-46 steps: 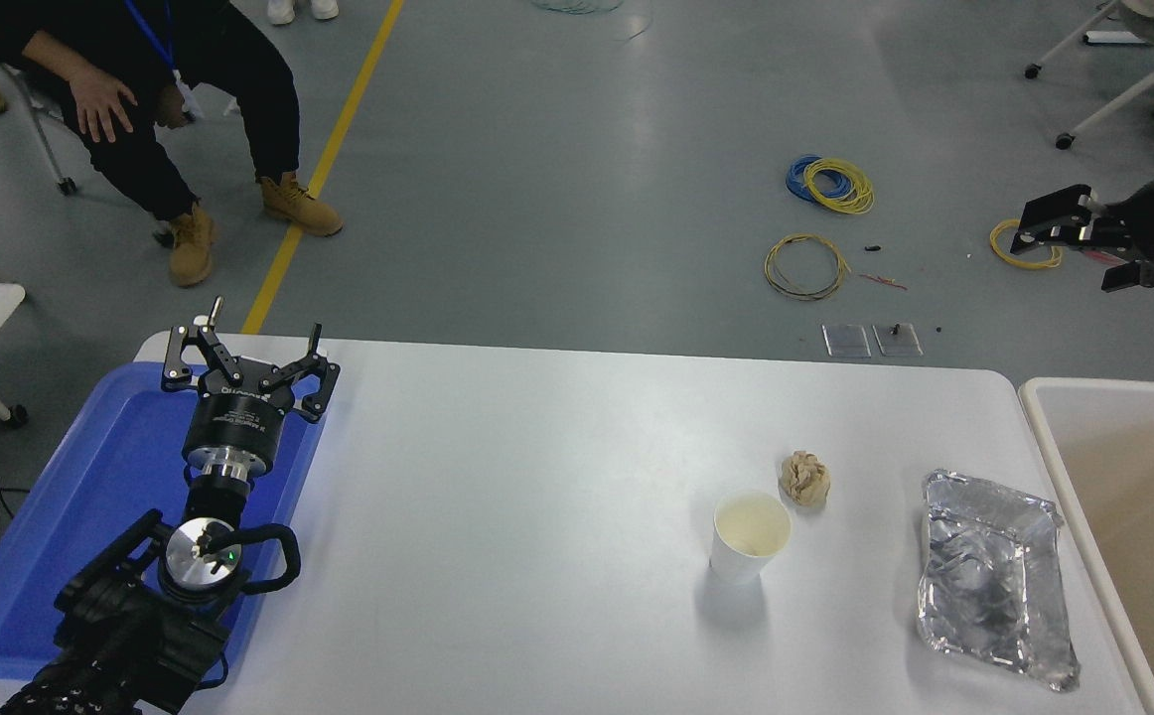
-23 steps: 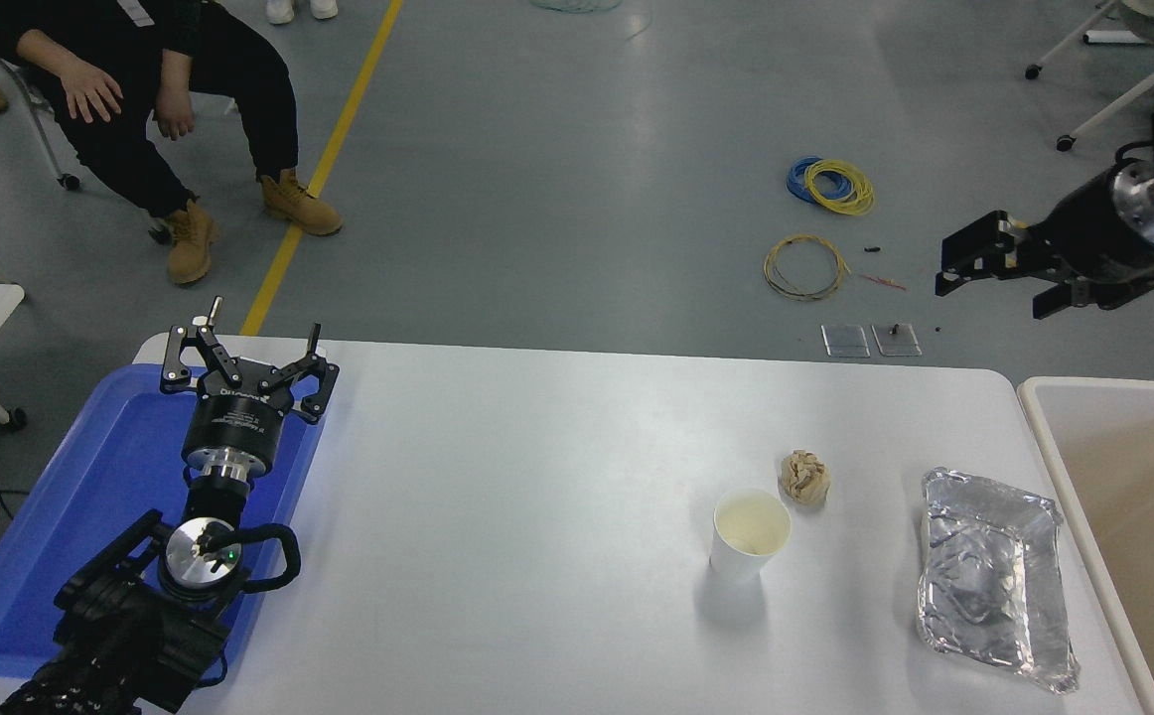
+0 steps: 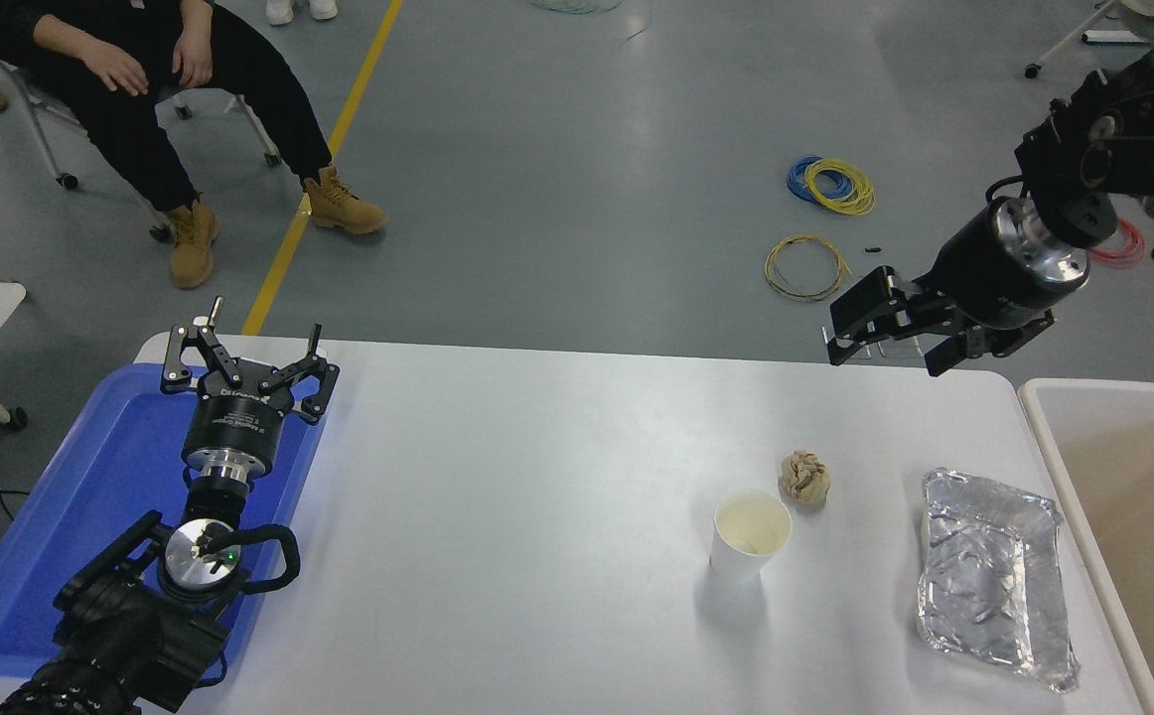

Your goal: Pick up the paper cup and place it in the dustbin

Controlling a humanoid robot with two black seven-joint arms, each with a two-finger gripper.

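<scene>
Right tool (image 3: 885,343) is spread wide and empty up over the table's (image 3: 537,447) far edge. The paper cup (image 3: 751,536) stands upright below and nearer, probably its target; the dustbin (image 3: 1044,417) sits off to its right.

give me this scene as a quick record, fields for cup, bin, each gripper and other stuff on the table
paper cup: upright on the white table, untouched
dustbin: at the table's right end
right gripper: open, empty, above the table's far edge, apart from the cup
left gripper: open, parked over the blue tray
brown paper ball: just behind and right of the cup
foil tray: crumpled, between cup and dustbin
task stage: cup not yet grasped
</scene>
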